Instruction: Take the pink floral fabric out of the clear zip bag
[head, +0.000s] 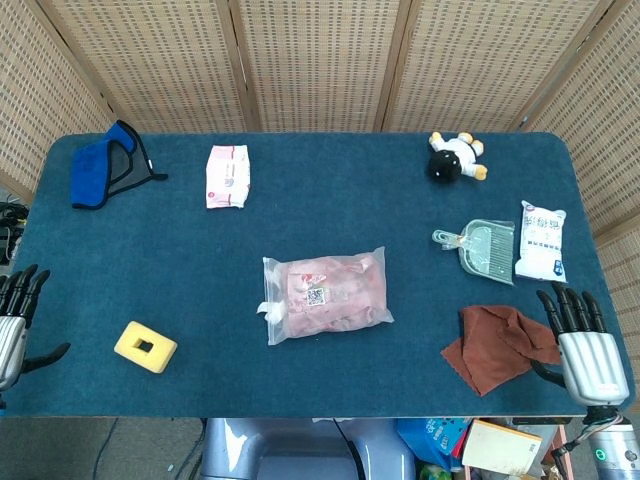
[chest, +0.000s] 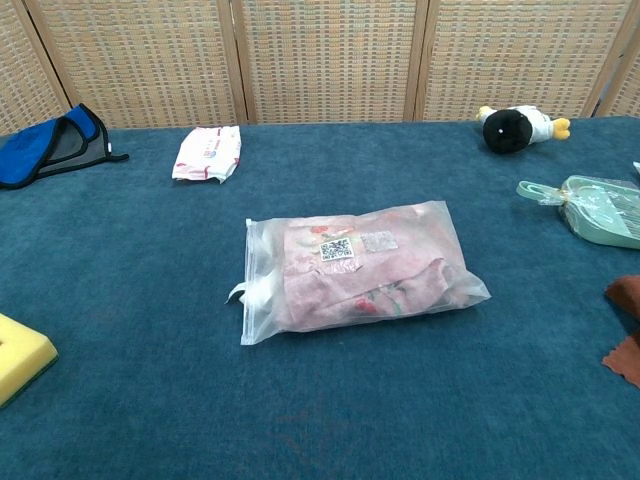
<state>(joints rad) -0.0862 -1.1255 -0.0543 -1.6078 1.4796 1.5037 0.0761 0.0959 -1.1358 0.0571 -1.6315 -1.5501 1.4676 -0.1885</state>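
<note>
Nothing is held: the left hand (head: 12, 322) and right hand (head: 583, 344) are spread. The clear zip bag (head: 323, 294), well apart between them, should be pinned, and its left end opened.

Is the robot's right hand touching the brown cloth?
Cannot tell. In the head view the right hand has its fingers right at the edge of the brown cloth, overlapping it, but no plain contact or gap shows.
</note>
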